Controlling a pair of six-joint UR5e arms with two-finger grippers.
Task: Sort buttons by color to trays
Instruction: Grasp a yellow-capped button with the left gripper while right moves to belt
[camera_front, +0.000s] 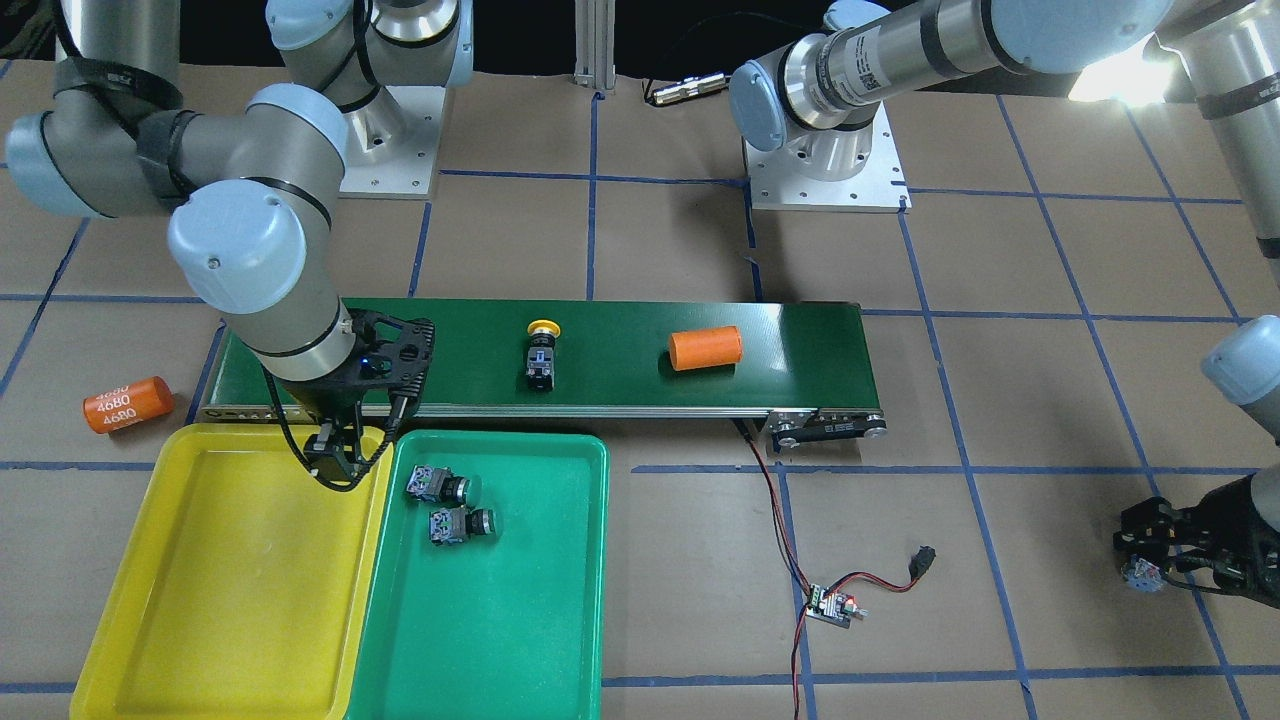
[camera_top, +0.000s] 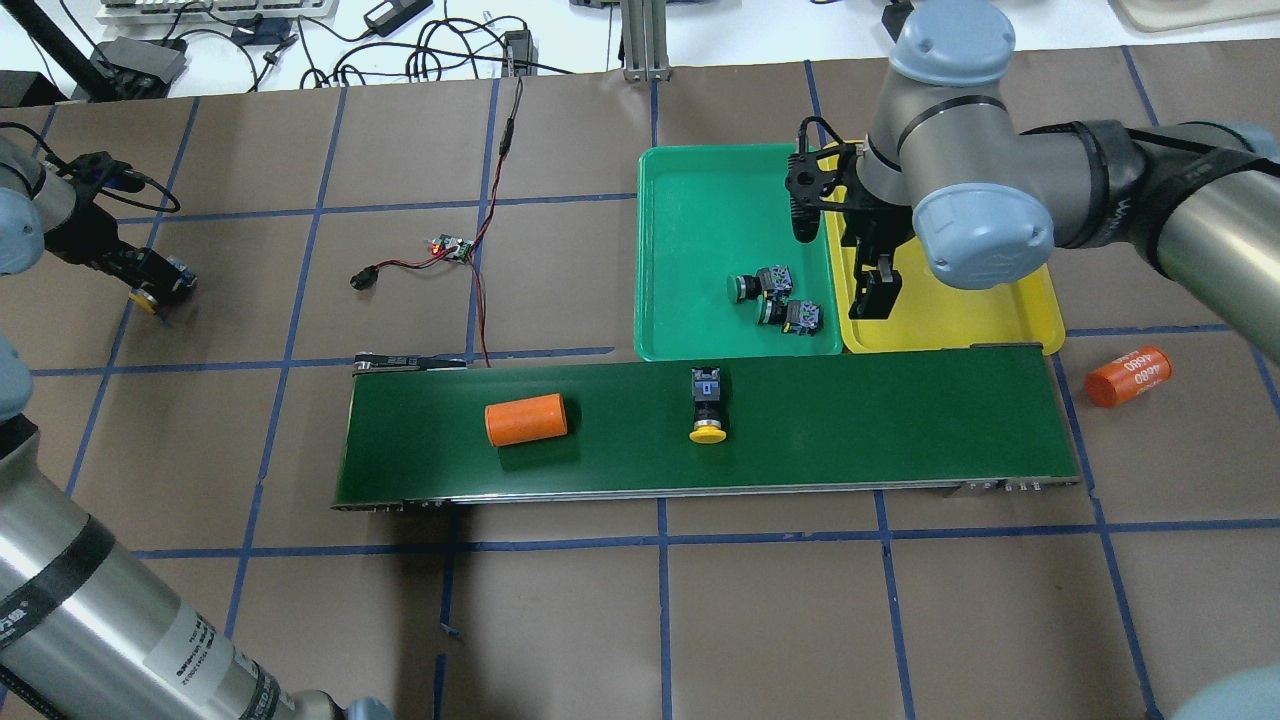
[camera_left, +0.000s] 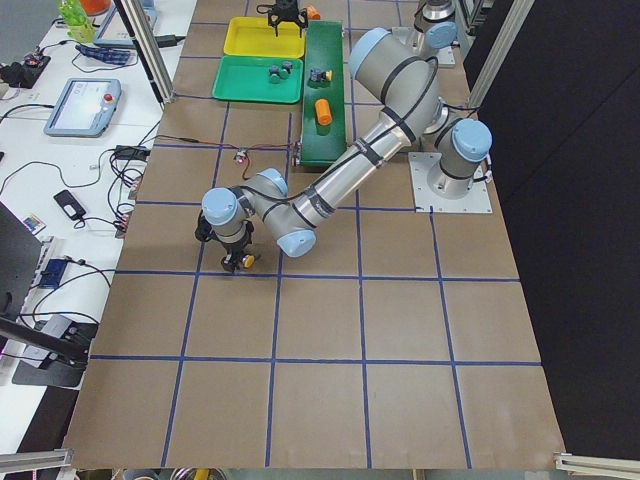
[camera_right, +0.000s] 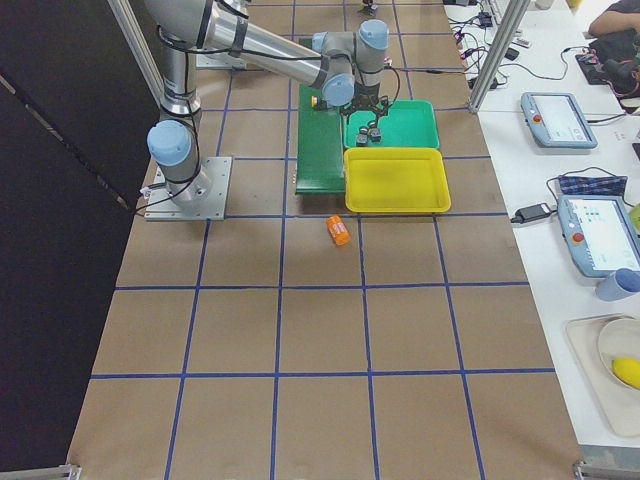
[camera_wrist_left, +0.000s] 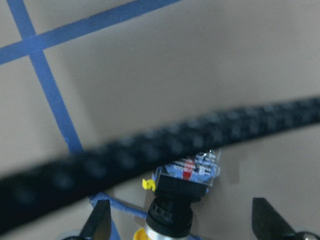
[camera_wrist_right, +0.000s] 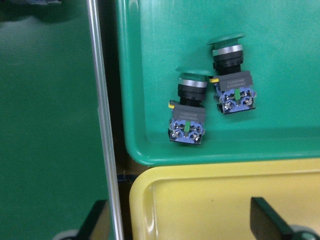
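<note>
Buttons, four seen. Two green-capped buttons (camera_wrist_right: 189, 112) lie on their sides in the green tray (camera_top: 700, 200), in the corner nearest the belt, close together but apart. I judge these two sorted. One yellow-capped button (camera_top: 708, 400) lies on the conveyor belt (camera_top: 880, 420), about mid-length, cap toward the robot. The table button (camera_wrist_left: 182, 192), also yellow-capped, lies on the brown paper far out on the robot's left, beside a blue tape line. The yellow tray (camera_top: 960, 320) has no button in it.

Handling (judgement only): small, rigid and light. The mushroom cap is rounded and likely slippery, and the round collar could let the button roll. Best hold is across the flat sides of the square black body, just behind the cap.

Left gripper (camera_wrist_left: 183, 225): jaws spread wide, straddling the table button, no contact visible, nothing gripped.
Right gripper (camera_wrist_right: 181, 227): jaws wide apart, empty, hanging over the yellow tray's corner next to the green tray.

Room: open paper lies all round the table button. The orange cylinder (camera_top: 526, 420) on the belt is well apart from the belt button. The tray rims are raised, the trays sit side by side, and the belt rail runs just beside them, so lift clear before crossing. The 4680 cylinder (camera_top: 1128, 376) lies beyond the yellow tray.
</note>
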